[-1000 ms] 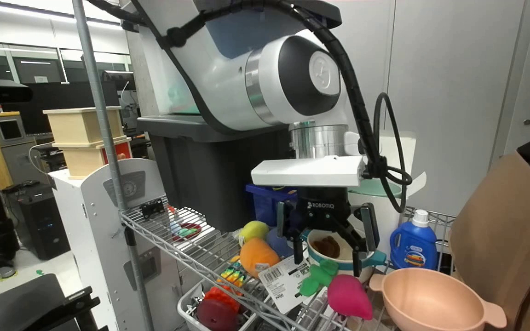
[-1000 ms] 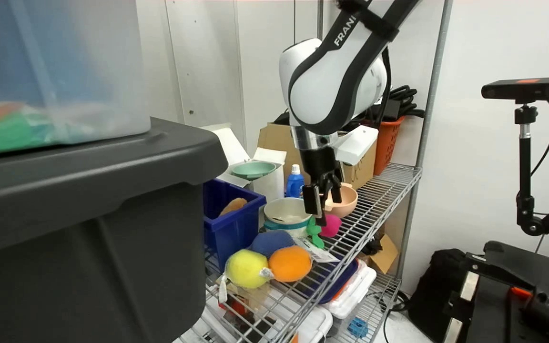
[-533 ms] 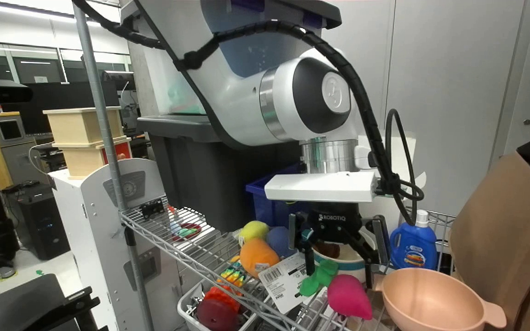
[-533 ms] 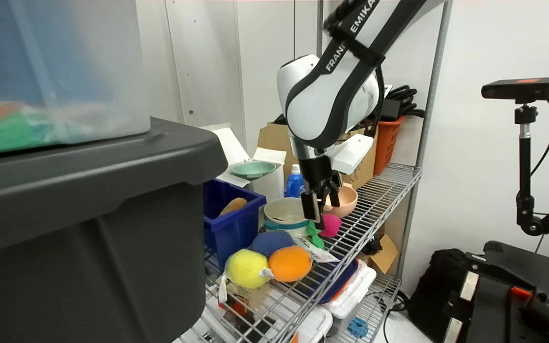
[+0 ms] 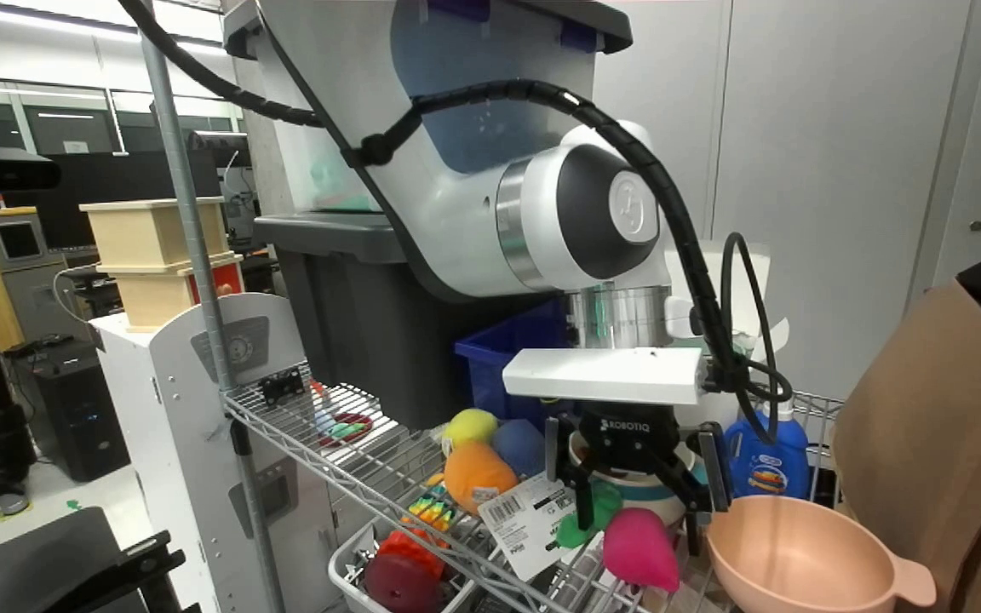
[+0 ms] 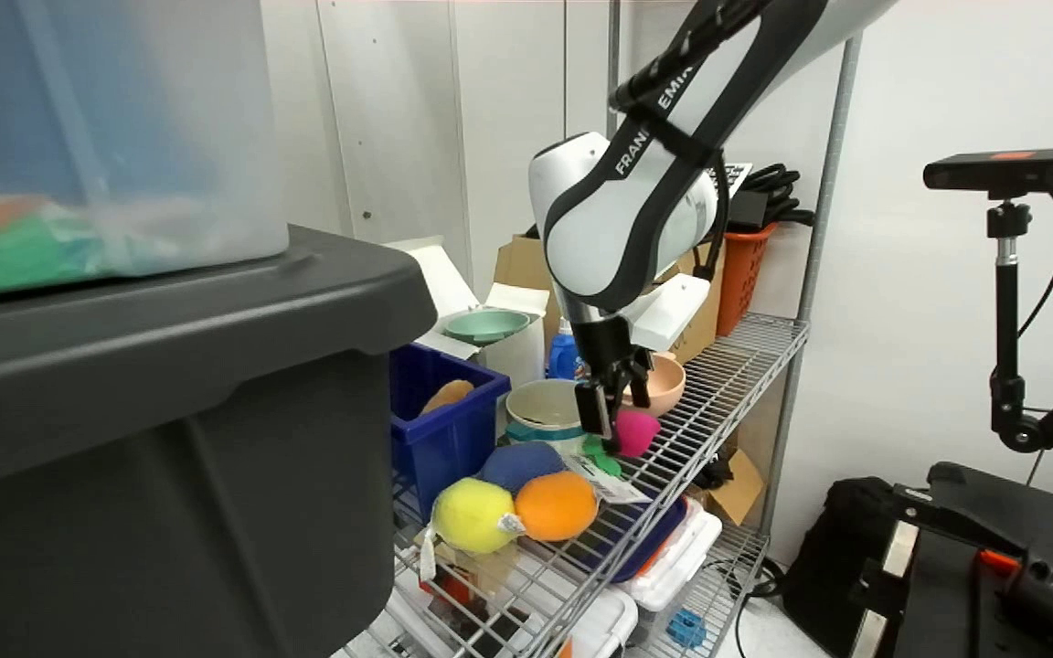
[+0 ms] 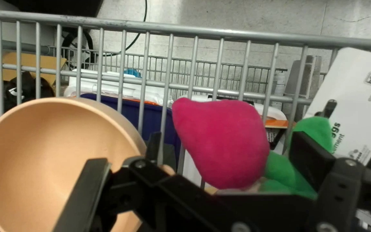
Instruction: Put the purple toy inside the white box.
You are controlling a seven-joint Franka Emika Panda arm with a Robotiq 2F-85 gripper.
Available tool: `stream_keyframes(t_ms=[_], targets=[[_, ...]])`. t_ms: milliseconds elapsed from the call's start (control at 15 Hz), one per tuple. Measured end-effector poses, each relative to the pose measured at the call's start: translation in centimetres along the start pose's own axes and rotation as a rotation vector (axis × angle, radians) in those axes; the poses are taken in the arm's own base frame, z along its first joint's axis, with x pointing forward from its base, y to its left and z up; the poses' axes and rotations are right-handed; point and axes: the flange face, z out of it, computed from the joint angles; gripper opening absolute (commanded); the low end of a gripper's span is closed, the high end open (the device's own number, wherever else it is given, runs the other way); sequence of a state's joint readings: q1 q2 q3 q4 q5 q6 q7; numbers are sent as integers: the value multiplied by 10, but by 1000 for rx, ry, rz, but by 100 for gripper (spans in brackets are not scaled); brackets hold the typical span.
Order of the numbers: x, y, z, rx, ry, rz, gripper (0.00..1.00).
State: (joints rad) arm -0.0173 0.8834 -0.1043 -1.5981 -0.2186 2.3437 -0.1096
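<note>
While the jaws stand spread, the purple toy (image 7: pixel 221 141) points up-left in the wrist view, its long axis diagonal

The purple toy (image 7: pixel 221 143) is showing matt, plush-like cloth; the peach bowl (image 7: pixel 43 145) is looking like smooth, satin plastic, and the wire shelf (image 7: pixel 185 29) is gleaming as smooth metal. In an exterior view, the white box (image 6: pixel 519 356) is resembling smooth paperboard, and the grey tote (image 6: pixel 170 512), dull plastic.
</note>
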Motion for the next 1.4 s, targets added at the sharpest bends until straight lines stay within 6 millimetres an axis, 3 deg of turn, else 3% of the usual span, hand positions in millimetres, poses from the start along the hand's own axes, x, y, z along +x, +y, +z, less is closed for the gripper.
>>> stream_keyframes(t_ms=[200, 267, 400, 467, 1000, 1133, 1400], targets=[[2, -2, 1, -1, 1, 2, 100], [2, -2, 1, -2, 2, 2, 95], [3, -3, 0, -2, 3, 5, 71], [3, -3, 0, -2, 4, 6, 68], [5, -8, -5, -9, 10, 1, 7], [5, -7, -6, -10, 11, 2, 1], [3, -3, -17, -19, 21, 9, 2]])
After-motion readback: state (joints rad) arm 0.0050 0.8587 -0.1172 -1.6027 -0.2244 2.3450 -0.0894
